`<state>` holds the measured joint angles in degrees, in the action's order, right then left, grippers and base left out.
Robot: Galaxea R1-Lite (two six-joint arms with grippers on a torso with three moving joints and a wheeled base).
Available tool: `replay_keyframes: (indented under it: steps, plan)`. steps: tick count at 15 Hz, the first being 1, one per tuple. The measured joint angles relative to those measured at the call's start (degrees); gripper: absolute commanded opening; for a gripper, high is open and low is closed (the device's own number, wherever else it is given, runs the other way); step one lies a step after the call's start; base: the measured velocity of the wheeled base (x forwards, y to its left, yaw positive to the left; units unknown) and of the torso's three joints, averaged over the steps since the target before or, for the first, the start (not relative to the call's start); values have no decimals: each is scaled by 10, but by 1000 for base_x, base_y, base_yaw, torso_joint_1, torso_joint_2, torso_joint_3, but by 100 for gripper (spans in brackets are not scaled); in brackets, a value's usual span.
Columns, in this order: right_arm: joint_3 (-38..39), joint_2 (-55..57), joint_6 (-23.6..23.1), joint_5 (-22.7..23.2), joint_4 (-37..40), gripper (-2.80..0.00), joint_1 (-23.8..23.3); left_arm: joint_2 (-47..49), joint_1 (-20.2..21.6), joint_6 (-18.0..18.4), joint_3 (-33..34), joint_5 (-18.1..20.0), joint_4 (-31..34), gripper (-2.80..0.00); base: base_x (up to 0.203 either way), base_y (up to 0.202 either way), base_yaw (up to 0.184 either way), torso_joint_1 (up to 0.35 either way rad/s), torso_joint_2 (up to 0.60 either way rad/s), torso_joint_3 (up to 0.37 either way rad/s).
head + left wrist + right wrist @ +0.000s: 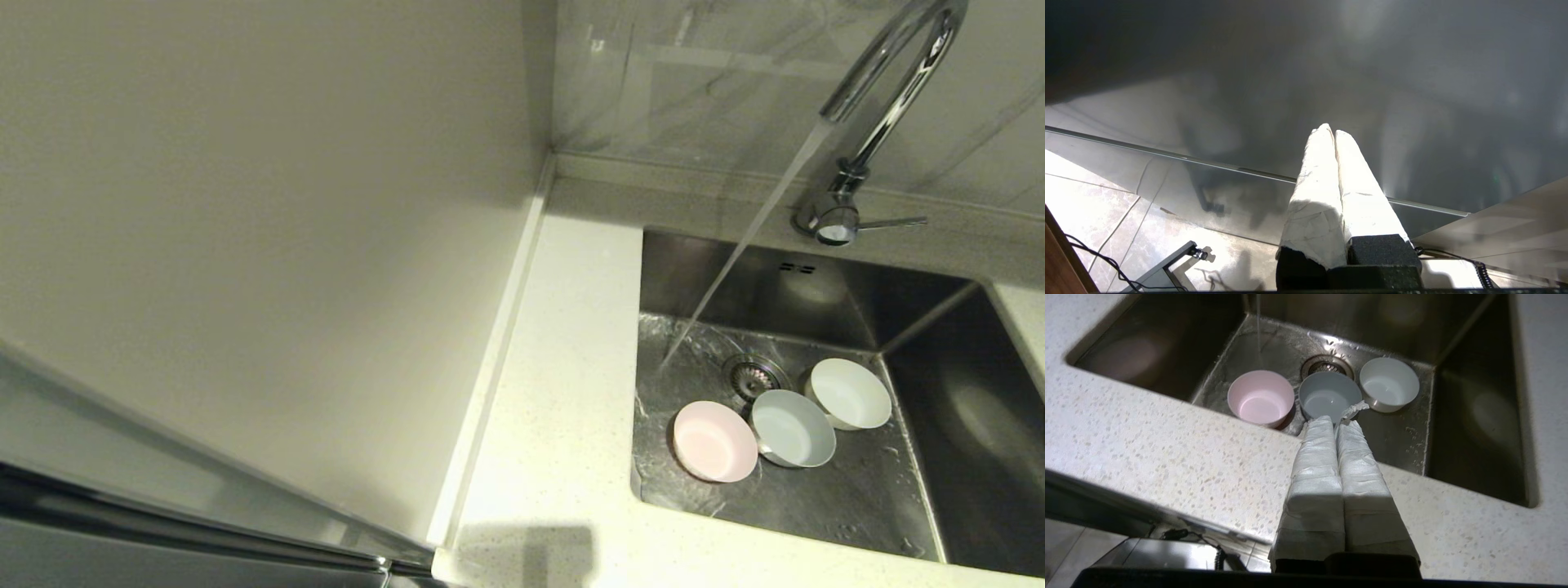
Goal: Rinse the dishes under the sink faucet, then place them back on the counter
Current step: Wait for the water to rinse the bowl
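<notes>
Three small bowls sit upright in the sink [824,490] near the drain [753,376]: a pale pink bowl [714,441] [1260,397], a pale blue bowl [792,428] [1329,395] and a white bowl [849,394] [1389,384]. Water runs from the chrome sink faucet [886,90] onto the basin floor beyond the pink bowl. My right gripper [1336,421] is shut and empty, hovering over the counter [1167,449] at the sink's front edge, pointing toward the blue bowl. My left gripper [1333,130] is shut and empty, parked low beside a dark cabinet front.
A cream wall panel [245,245] stands to the left of the counter strip [563,367]. The faucet's side lever [894,221] sticks out to the right. The back wall is marbled tile [718,82]. In the left wrist view, cables and a stand lie on the floor.
</notes>
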<state>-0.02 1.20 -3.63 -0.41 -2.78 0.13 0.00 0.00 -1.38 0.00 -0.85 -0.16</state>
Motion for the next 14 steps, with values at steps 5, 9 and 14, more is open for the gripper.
replay_keyframes:
  steps: [5, 9, 14]
  plan:
    - [-8, -12, 32, 9, 47, -280, 0, 0, 0, 0, 0, 0, 0, -280, 0, 0, 0, 0, 0, 0]
    - [-8, -13, 59, -6, 48, -280, 0, 0, 0, 0, 0, 0, 0, -280, 0, 0, 0, 0, 0, 0]
    - [-4, -13, 60, -6, 28, -280, 0, 0, 0, 0, 0, 0, 0, -280, 0, 0, 0, 0, 0, 0]
